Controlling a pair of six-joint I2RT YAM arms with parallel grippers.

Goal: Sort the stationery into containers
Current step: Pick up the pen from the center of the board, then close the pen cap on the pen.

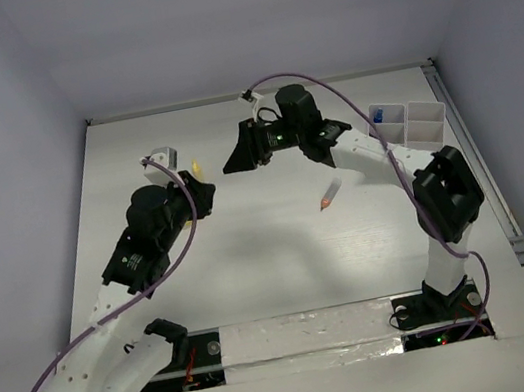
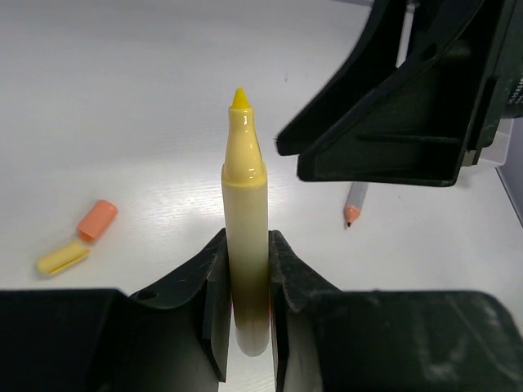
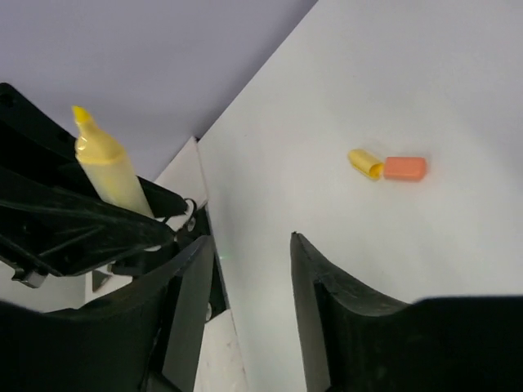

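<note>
The left wrist view shows what the top view hides: the left gripper (image 2: 245, 245) is clamped on an uncapped yellow marker (image 2: 243, 175), tip up. Left of it lie a yellow cap (image 2: 62, 258) and an orange cap (image 2: 98, 219) (end to end). An uncapped orange marker lies mid-table. The right gripper (image 3: 252, 306) gapes empty near the yellow marker. The tray (image 1: 428, 131) sits far right, holding something blue that is too small to tell.

Observed: marker (image 2: 245, 245) was pale yellow, tip brighter; orange cap (image 2: 97, 219), yellow cap (image 2: 62, 258); other marker whitish, orange-ended; table (image 2: 122, 98) was white.
</note>
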